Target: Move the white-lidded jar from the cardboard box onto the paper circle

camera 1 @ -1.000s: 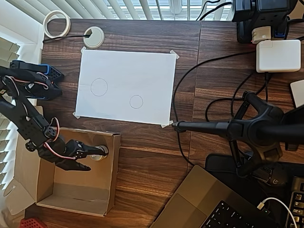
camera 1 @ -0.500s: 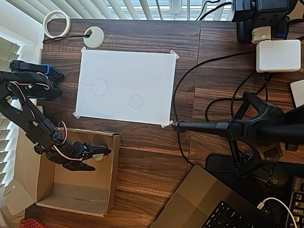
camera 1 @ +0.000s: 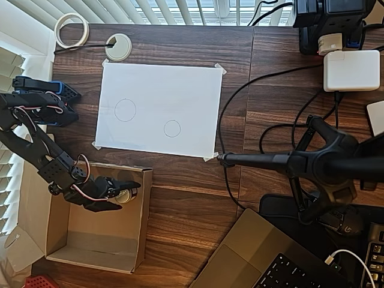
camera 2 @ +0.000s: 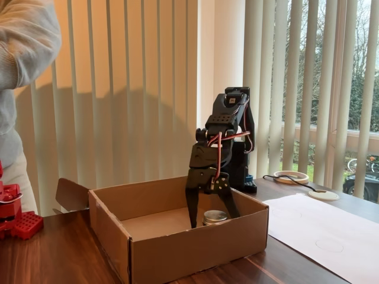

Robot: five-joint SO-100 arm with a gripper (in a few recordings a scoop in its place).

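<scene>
Inside the cardboard box [camera 2: 177,248], end effector [camera 2: 211,216] hangs spread w/ one finger either side of the white-lidded jar [camera 2: 214,217], not clamped yet, positioned to grip it.

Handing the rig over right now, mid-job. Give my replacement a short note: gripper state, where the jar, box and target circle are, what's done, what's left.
Gripper: open, reaching down into the cardboard box, fingers either side of the white-lidded jar; no grip yet.
Jar: on the box floor, near the wall facing the paper.
Paper circle: the smaller one on the white sheet, nothing on it.
Done: approach into the box.
Left: close on the jar, lift it clear of the box wall, carry it to the smaller circle, release.
</scene>
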